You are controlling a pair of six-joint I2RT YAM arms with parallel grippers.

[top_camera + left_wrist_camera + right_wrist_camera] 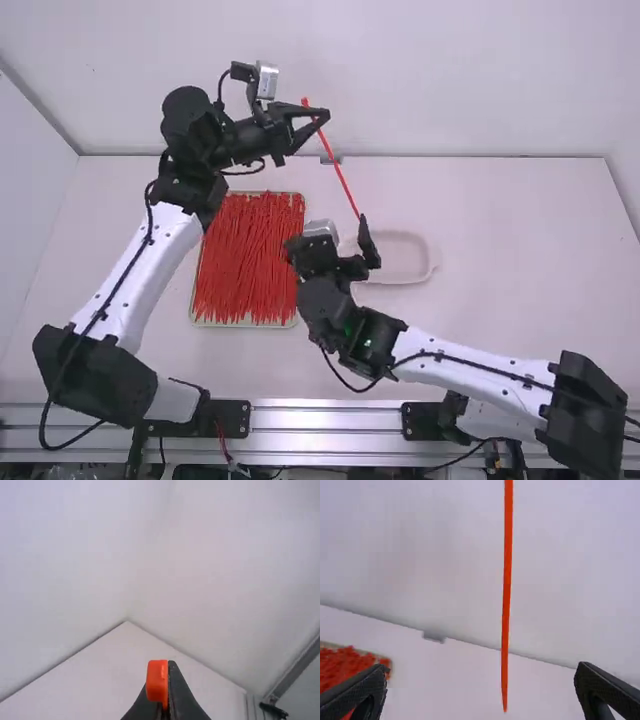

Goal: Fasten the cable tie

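Two tools are mine. The nearer one, my right tool (pixel 481 672), stands wide open with its fingers well apart and nothing gripped. In line with that gap hangs the pointed tip of the one long thin red plastic cable tie (pixel 338 170) that is up off the table.

Just beside that tool on the white table (pixel 520 220) lies one flat tan tray (pixel 245 323). It carries a dense heap of loose red cable ties (pixel 250 255), far too many to count. One shallow white oval dish (pixel 430 262) lies there as well.

Farther back, raised near the table's far edge, my left tool (pixel 303 125) is clamped tight on the tie close to its square head. From there the strap slants down toward my right tool.

I judge this to be an early step: the tie is picked and presented, but not yet handed over. The next move calls for my right tool to close on the free tip without knocking it aside. My left tool then has to let go, handing the tie over to my right tool. The strap looks springy, so I expect the tip could flick away if I catch it off-centre.
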